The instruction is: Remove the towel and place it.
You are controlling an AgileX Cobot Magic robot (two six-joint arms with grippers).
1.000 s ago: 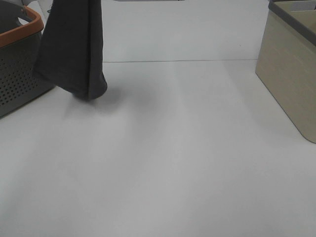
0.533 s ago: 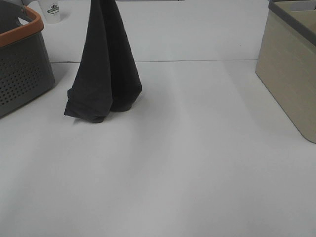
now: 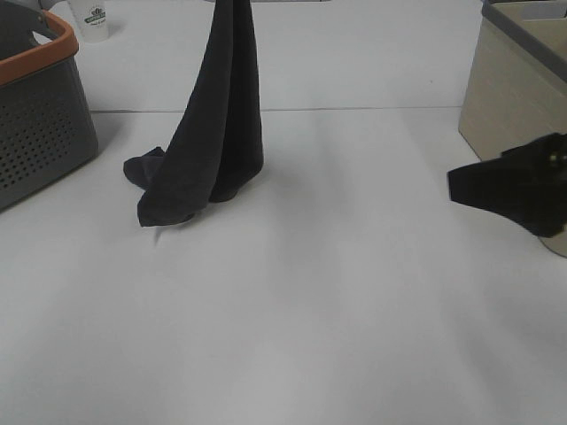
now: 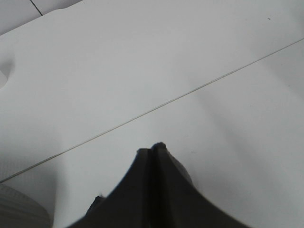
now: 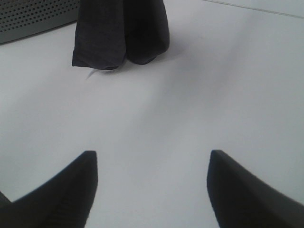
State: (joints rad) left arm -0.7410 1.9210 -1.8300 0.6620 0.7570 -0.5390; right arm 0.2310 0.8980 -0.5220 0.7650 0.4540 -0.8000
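Note:
The dark grey towel hangs from above the top edge of the exterior view. Its lower end rests crumpled on the white table, right of the basket. My left gripper is out of the exterior view; in the left wrist view its jaws are pressed together, holding the towel's top. My right gripper comes in from the right edge, well above the table, open and empty. In the right wrist view the towel lies well ahead of the right gripper.
A grey perforated basket with an orange rim stands at the left edge; its corner shows in the right wrist view. A beige bin stands at the right edge. A small white cup stands at the back left.
The towel has moved right, away from the basket, and its lower end has settled onto the table. My right gripper has come into view from the right.

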